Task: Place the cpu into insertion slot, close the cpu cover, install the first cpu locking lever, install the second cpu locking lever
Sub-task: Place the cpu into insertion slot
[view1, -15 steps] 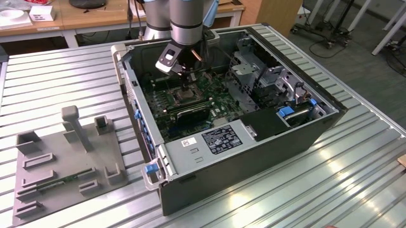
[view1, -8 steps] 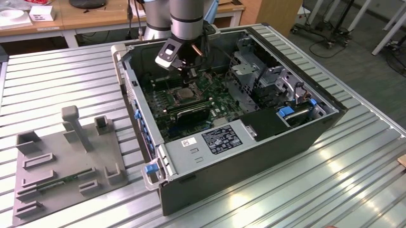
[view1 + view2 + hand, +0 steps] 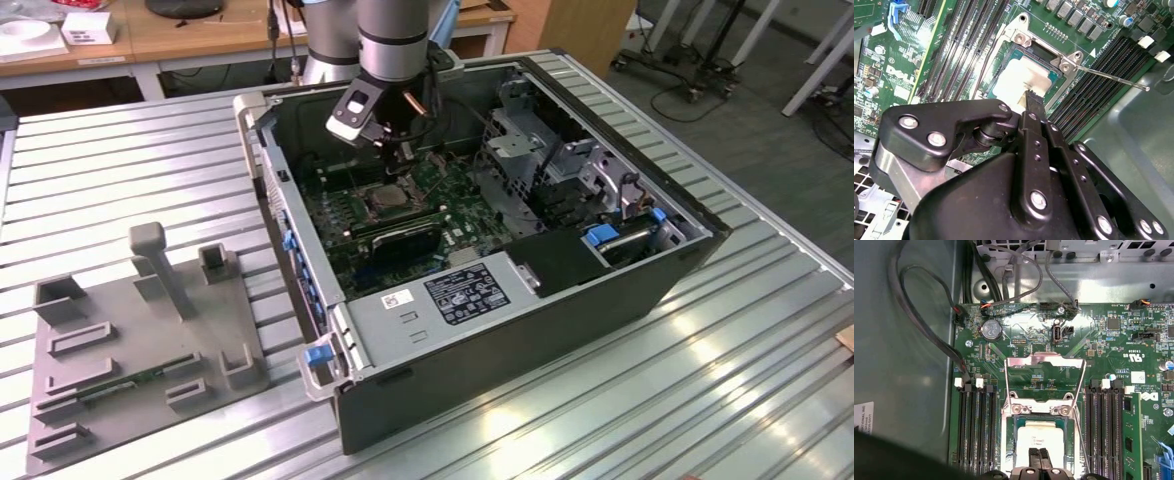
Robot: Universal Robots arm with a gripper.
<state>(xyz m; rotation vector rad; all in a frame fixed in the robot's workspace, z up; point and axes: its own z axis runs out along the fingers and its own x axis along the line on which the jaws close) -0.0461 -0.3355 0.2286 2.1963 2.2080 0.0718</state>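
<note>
One hand [image 3: 1039,456] low over the socket, its two fingers pressed together, tips right at the one cpu [image 3: 1049,435], seated in its slot. One cpu cover [image 3: 1045,357] flipped back, open. One locking lever [image 3: 1114,78] sticking out free.

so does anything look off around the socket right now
Nothing looks damaged or spilled. The cpu sits square in place under the gripper. The cpu cover is flipped open and a thin locking lever sticks out unlatched, which fits an unfinished install rather than a fault.
</note>
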